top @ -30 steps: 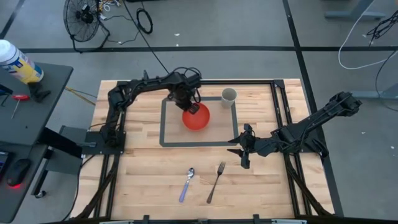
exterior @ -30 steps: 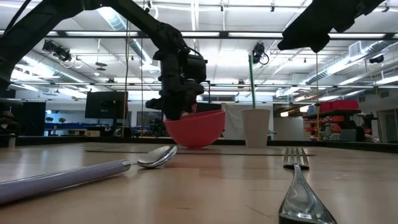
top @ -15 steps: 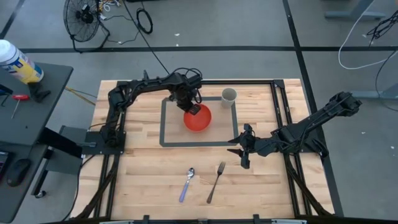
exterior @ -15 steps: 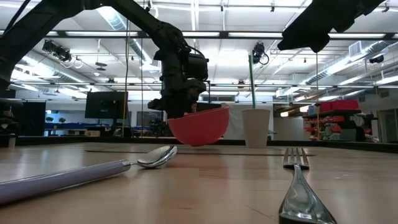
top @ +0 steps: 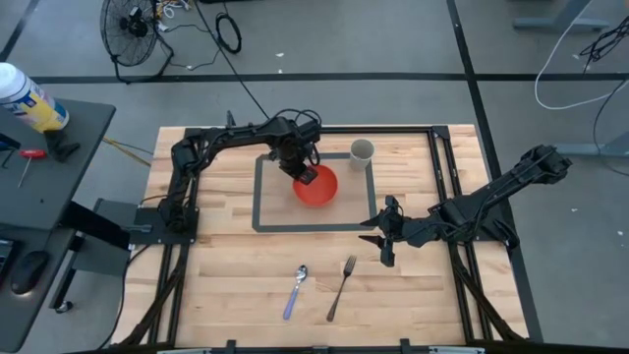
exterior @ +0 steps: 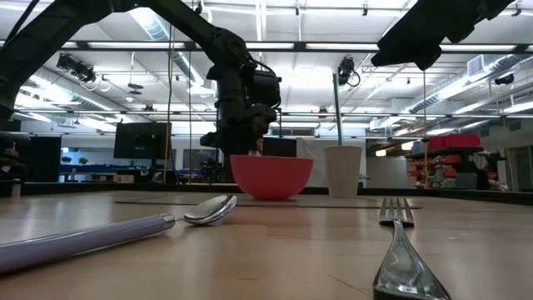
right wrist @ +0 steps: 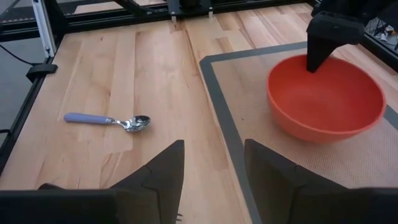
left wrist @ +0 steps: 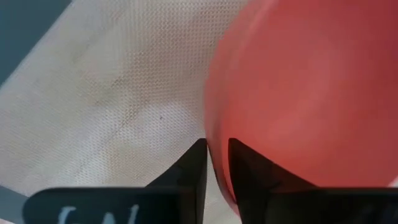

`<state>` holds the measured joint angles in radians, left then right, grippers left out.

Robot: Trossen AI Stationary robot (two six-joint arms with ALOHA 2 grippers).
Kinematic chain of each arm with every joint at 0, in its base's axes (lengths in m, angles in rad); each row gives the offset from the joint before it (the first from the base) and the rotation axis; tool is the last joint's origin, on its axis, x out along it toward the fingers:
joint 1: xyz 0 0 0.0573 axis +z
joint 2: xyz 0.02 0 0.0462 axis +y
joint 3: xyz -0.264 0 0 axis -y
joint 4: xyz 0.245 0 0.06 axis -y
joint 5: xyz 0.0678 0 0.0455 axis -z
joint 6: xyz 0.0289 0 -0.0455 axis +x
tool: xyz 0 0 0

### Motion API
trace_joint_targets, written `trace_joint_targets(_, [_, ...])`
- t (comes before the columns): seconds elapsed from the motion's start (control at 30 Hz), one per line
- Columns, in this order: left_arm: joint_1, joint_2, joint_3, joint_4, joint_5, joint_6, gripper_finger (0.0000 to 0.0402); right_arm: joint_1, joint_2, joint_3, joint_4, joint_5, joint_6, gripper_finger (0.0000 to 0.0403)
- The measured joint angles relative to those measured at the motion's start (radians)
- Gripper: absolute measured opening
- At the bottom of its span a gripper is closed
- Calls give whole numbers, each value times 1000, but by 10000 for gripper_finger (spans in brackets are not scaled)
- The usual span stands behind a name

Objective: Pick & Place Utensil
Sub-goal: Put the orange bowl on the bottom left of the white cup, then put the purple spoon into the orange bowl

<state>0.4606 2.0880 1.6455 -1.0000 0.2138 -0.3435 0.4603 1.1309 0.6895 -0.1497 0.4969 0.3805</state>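
A red bowl (top: 319, 187) (exterior: 271, 175) (right wrist: 326, 99) sits level on the grey-bordered mat (top: 260, 202). My left gripper (top: 303, 169) (exterior: 241, 150) (left wrist: 214, 155) stands at the bowl's far-left rim, part open around it. A spoon with a lilac handle (top: 297, 290) (exterior: 125, 229) (right wrist: 109, 120) and a metal fork (top: 341, 287) (exterior: 400, 250) lie flat on the wood near the table's near edge. My right gripper (top: 385, 236) (right wrist: 211, 180) hovers open, right of the mat's near corner, above and beyond the fork. My left gripper straddles the bowl's rim (left wrist: 210, 140) on its far-left side, one finger (left wrist: 249, 171) inside the bowl and one (left wrist: 196, 165) outside. The fingers come from above, pointing down. The bowl stands level with its base on the mat.
A pale paper cup (top: 363, 150) (exterior: 344, 171) stands upright at the mat's far right corner, close to the bowl. Black frame rails (top: 442, 167) run along the table's sides. Bare wood lies between the mat and the two utensils.
The bowl was tipped and held off the mat; it has come down and now stands level. With my left gripper it has shifted slightly toward the table's right, nearer the cup. My right arm has kept still.
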Motion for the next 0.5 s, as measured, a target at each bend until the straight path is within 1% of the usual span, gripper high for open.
trace_joint_targets(0.13, [0, 0, 0, 0, -27, 36, 86, 0, 0, 0, 0, 0, 0, 169])
trace_joint_targets(0.3, [1, 0, 7, -8, -30, 55, 110, 0, 0, 0, 0, 0, 0, 169])
trace_joint_targets(0.5, [0, -5, 98, -14, -29, 95, 140, 0, 0, 0, 0, 0, -1, 169])
